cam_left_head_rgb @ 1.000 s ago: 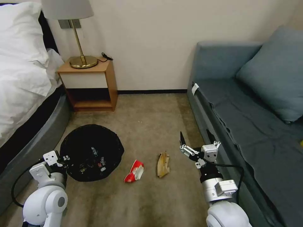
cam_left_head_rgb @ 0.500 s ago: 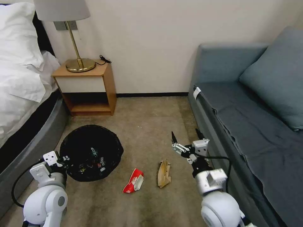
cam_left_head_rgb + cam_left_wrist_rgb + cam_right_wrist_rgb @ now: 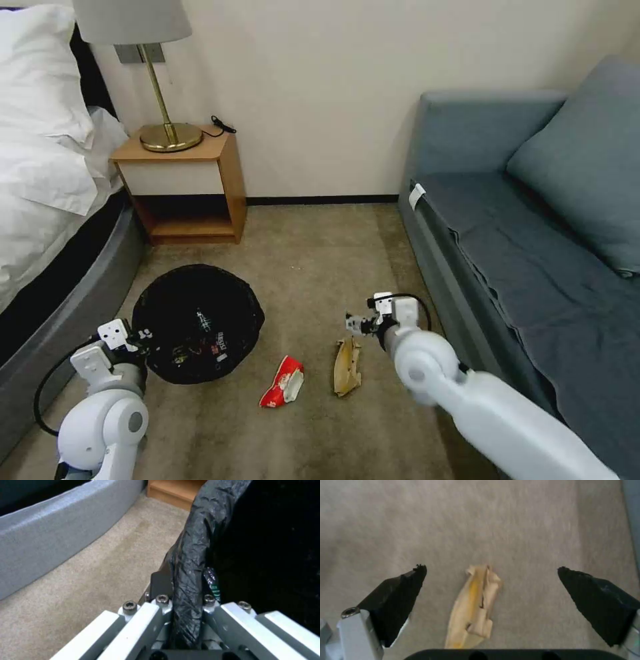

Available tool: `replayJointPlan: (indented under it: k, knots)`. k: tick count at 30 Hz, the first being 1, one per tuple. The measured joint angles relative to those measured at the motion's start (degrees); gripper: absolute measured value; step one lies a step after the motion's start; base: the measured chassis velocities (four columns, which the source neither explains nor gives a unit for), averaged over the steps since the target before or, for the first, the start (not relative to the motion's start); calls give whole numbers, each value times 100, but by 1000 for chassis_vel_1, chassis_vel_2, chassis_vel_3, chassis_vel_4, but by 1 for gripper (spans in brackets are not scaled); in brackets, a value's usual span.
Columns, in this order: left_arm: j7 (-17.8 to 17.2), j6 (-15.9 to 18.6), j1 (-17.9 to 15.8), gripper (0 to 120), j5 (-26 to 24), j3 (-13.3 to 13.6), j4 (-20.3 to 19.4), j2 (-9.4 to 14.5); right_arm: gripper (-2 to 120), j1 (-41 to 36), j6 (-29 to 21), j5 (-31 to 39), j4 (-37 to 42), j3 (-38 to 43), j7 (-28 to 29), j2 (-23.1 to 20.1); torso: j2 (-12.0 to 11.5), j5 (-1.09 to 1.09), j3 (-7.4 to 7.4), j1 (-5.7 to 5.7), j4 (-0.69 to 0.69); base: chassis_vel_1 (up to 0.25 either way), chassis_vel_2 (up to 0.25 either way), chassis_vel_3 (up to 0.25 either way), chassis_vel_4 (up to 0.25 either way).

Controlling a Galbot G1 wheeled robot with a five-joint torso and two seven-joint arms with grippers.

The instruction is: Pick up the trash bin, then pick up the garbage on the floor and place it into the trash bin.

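**Hovering over the peel, bin in the other grip**

Reaching forward and down from the lower right of the head view, the right arm bends at the elbow and carries the right gripper point(image 3: 491, 571) above the carpet point(image 3: 313, 267). Its jaws are spread wide, one black fingertip point(image 3: 398, 597) at either side of the tan-brown peel point(image 3: 475, 605), which lies flat between them, untouched. In the head view the red-and-white wrapper point(image 3: 283, 381) lies on the carpet at the peel's 9 o'clock, just beside it. The left arm is folded low at the lower left, and the left gripper point(image 3: 186, 605) has its jaws closed on the bag-wrapped rim of the trash bin point(image 3: 197, 320). Some litter lies inside the bin's black liner.
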Motion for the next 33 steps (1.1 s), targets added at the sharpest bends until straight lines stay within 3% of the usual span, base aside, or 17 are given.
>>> replayJointPlan:
  k: [7, 11, 33]
  knots:
    - [8, -10, -9, 2, -1, -39, 9, 7, 100, 272, -70, -8, -1141, -671, -94, 314, 0, 1, 0, 0, -1, 0, 0, 0, 0]
    - [10, -25, 35, 2, -5, -63, 10, 10, 100, 351, 131, -203, -1910, -1090, -361, 631, 0, 1, 0, 0, -2, 0, 0, 0, 0]
    - [3, -51, 117, 2, 146, -32, -47, -52, 100, 561, 724, -1251, -3484, -1580, -1416, 1465, 0, 1, -1, 0, -1, 0, 0, 0, 0]
